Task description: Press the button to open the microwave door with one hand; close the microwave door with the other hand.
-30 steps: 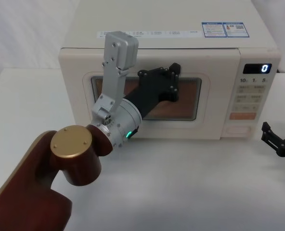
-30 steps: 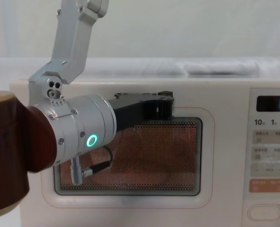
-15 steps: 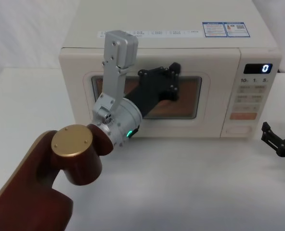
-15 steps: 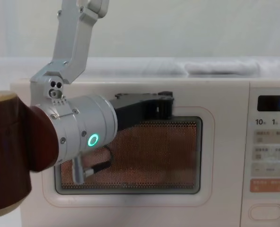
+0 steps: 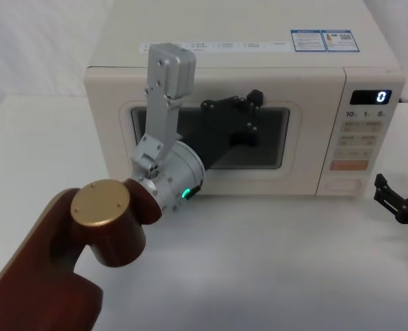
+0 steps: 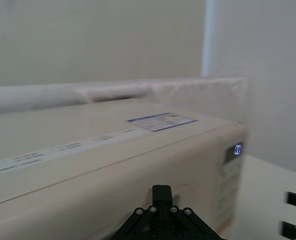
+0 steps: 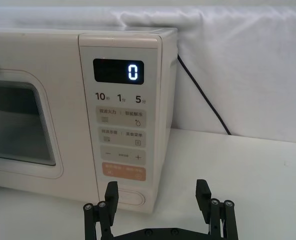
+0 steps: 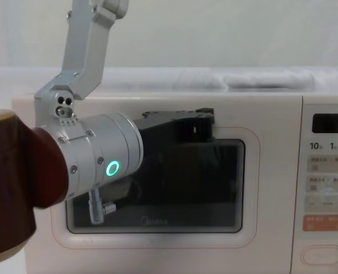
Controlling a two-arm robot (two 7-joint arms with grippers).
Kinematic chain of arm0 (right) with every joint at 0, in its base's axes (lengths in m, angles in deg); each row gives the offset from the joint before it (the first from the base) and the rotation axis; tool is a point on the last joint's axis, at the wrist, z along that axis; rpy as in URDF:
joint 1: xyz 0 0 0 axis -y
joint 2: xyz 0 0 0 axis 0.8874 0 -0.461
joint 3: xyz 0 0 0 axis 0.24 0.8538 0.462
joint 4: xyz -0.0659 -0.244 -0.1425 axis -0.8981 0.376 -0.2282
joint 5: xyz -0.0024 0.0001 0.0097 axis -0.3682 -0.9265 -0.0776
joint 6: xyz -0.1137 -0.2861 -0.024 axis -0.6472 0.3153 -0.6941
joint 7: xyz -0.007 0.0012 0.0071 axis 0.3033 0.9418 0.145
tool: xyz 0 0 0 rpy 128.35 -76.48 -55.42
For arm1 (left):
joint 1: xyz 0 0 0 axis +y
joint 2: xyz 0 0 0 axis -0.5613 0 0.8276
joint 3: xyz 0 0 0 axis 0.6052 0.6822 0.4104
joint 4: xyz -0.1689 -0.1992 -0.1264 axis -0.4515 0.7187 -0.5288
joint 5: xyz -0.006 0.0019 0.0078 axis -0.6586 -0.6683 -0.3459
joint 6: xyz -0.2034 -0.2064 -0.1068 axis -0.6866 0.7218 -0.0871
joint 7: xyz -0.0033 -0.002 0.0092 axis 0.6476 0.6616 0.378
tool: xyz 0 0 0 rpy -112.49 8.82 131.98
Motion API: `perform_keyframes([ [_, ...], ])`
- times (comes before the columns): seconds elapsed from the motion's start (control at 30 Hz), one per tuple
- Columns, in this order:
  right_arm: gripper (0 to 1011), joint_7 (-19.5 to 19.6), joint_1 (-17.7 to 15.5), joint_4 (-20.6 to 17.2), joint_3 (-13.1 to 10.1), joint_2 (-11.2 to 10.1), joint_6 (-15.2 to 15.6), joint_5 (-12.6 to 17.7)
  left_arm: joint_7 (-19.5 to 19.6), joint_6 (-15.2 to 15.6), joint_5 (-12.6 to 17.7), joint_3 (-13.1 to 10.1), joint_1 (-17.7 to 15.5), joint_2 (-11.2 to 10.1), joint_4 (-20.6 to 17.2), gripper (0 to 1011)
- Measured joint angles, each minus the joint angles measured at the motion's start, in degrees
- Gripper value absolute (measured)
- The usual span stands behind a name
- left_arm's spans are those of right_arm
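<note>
The microwave door [image 5: 211,181] is flush with the cream oven front, and its window is dark in the head and chest views. My left gripper [image 5: 251,101] is shut, with its tip against the door [image 8: 157,242] at the window's upper edge, right of centre [image 8: 204,117]. In the left wrist view the gripper tip [image 6: 161,192] sits just under the oven's top edge. The button [image 5: 347,185] is the wide cream oval at the foot of the control panel [image 7: 129,198] [image 8: 322,255]. My right gripper [image 5: 383,195] hovers open low over the table, to the right of the button and a short way back from it [image 7: 157,189].
The control panel [image 5: 361,141] shows a lit 0 on its display [image 7: 118,71], with an orange key [image 7: 124,171] above the button. A black cable [image 7: 203,97] runs down the white cloth behind the oven. Bare white table [image 5: 273,262] lies in front.
The window has gone from lit orange to dark, and the door now looks flush. My left gripper has pushed slightly farther in against it. The right gripper has not moved.
</note>
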Motion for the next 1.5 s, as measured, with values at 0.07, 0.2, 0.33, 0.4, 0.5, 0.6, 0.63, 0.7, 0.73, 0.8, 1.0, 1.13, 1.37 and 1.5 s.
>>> perform_keyframes([
  [0.07,1002,0.0,0.0,0.0,0.0,0.0,0.0,0.0,0.9,-0.3,-0.5,-0.2,0.3,-0.5,-0.5,0],
  [0.2,1002,0.0,0.0,0.0,0.0,0.0,0.0,0.0,2.4,-1.0,-1.6,-0.9,1.2,-1.6,-2.1,0],
  [0.33,1002,0.0,0.0,0.0,0.0,0.0,0.0,0.0,2.8,-1.3,-2.2,-1.7,2.3,-2.7,-3.9,0],
  [0.4,1002,0.0,0.0,0.0,0.0,0.0,0.0,0.0,2.8,-1.3,-2.4,-2.0,2.9,-3.3,-5.1,0],
  [0.5,1002,0.0,0.0,0.0,0.0,0.0,0.0,0.0,2.4,-1.3,-2.4,-2.1,4.1,-4.3,-6.7,0],
  [0.6,1002,0.0,0.0,0.0,0.0,0.0,0.0,0.0,1.8,-1.2,-2.4,-2.1,5.2,-4.9,-8.0,0],
  [0.63,1002,0.0,0.0,0.0,0.0,0.0,0.0,0.0,1.2,-1.2,-2.1,-1.9,6.1,-5.4,-8.7,0],
  [0.7,1002,0.0,0.0,0.0,0.0,0.0,0.0,0.0,0.0,-1.3,-1.4,-1.3,7.6,-6.3,-9.8,0],
  [0.73,1002,0.0,0.0,0.0,0.0,0.0,0.0,0.0,-0.4,-1.3,-1.0,-1.1,8.1,-6.5,-10.1,0],
  [0.8,1002,0.0,0.0,0.0,0.0,0.0,0.0,0.0,-1.8,-1.4,0.0,-0.1,9.6,-7.3,-11.1,0],
  [1.0,1002,0.0,0.0,0.0,0.0,0.0,0.0,0.0,-4.1,-2.0,2.6,2.8,13.4,-9.1,-13.8,0],
  [1.13,1002,0.0,0.0,0.0,0.0,0.0,0.0,0.0,-4.8,-2.5,3.7,5.0,15.8,-10.3,-15.7,0],
  [1.37,1002,0.0,0.0,0.0,0.0,0.0,0.0,0.0,-7.5,-3.1,4.8,10.1,21.3,-11.2,-19.3,0],
  [1.5,1002,0.0,0.0,0.0,0.0,0.0,0.0,0.0,-10.0,-3.9,5.5,13.5,24.4,-10.7,-20.9,0],
])
